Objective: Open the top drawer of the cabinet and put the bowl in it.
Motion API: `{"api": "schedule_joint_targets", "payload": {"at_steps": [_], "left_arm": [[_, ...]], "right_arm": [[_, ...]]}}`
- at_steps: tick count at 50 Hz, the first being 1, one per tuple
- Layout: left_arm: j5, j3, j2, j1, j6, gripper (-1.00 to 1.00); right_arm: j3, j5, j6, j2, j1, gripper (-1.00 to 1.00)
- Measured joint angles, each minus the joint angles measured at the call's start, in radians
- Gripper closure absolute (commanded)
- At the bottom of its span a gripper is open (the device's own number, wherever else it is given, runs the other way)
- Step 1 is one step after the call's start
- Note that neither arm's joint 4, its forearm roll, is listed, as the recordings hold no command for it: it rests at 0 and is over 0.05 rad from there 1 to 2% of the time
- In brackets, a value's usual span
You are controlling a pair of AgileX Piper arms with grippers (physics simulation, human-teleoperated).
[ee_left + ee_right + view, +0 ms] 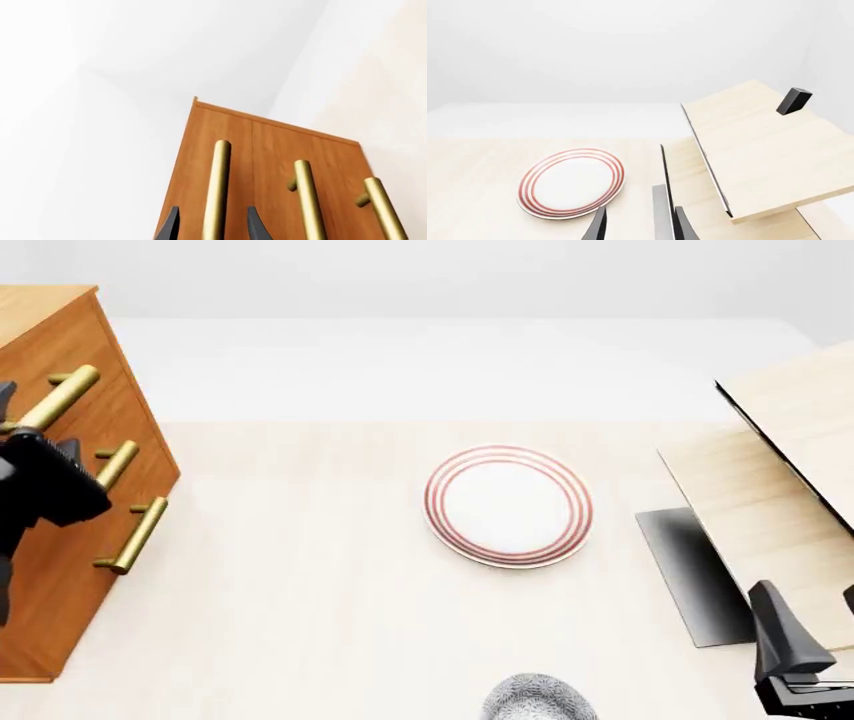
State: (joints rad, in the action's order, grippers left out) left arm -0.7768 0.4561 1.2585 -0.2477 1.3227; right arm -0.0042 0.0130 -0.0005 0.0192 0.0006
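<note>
Here, at the left edge of the front view, the cabinet (60, 440), an orange-brown wooden chest, is standing on the pale table (307, 600) with its three brass bar handles facing right. The top drawer (100, 390) is sitting flush with the front; its long brass handle (56, 400) is lying at the upper left. The left gripper (213, 225) is reaching to that handle: in the left wrist view the two dark fingertips (171, 227) are standing apart, one on each side of the bar, and whether they are pressing on it cannot be told.

At the centre of the front view a flat white plate (509, 505) with red rings is lying on the table. Below it, at the bottom edge, the bowl (538, 702) is showing only its upper rim, white with dense grey-blue speckling.

At the right, a pale light-wood structure (787, 470) with a black panel (687, 575) is occupying the edge. The right gripper (640, 227) is hanging at the lower right corner, jaws parted and holding nothing.
</note>
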Motion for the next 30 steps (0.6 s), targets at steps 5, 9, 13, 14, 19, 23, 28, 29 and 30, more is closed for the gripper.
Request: {"api": "schedule_joint_targets", "payload": {"at_steps": [5,9,13,14,19,23,28,29,30], "left_arm": [[-0.003,0.01,0.021,-0.008,-0.001,-1.0],[-0.007,0.014,0.034,-0.015,-0.002,-1.0],[-0.013,0.012,0.041,-0.022,-0.004,1.0],[-0.019,0.015,0.038,-0.024,-0.003,1.0],[-0.026,0.014,0.037,-0.025,-0.004,1.0],[-0.021,0.012,0.03,-0.02,-0.002,1.0],[-0.01,0.007,0.017,-0.009,0.003,1.0],[-0.009,0.005,0.015,-0.007,0.004,1.0],[-0.008,0.003,0.012,-0.005,0.005,1.0]], "right_arm": [[0.0,0.0,0.0,0.0,0.0,-1.0],[0.0,0.0,0.0,0.0,0.0,-1.0],[0.0,0.0,0.0,0.0,0.0,-1.0],[0.0,0.0,0.0,0.0,0.0,-1.0],[0.0,0.0,0.0,0.0,0.0,-1.0],[0.0,0.0,0.0,0.0,0.0,-1.0],[0.0,0.0,0.0,0.0,0.0,-1.0],[0.0,0.0,0.0,0.0,0.0,-1.0],[0.0,0.0,0.0,0.0,0.0,-1.0]]}}
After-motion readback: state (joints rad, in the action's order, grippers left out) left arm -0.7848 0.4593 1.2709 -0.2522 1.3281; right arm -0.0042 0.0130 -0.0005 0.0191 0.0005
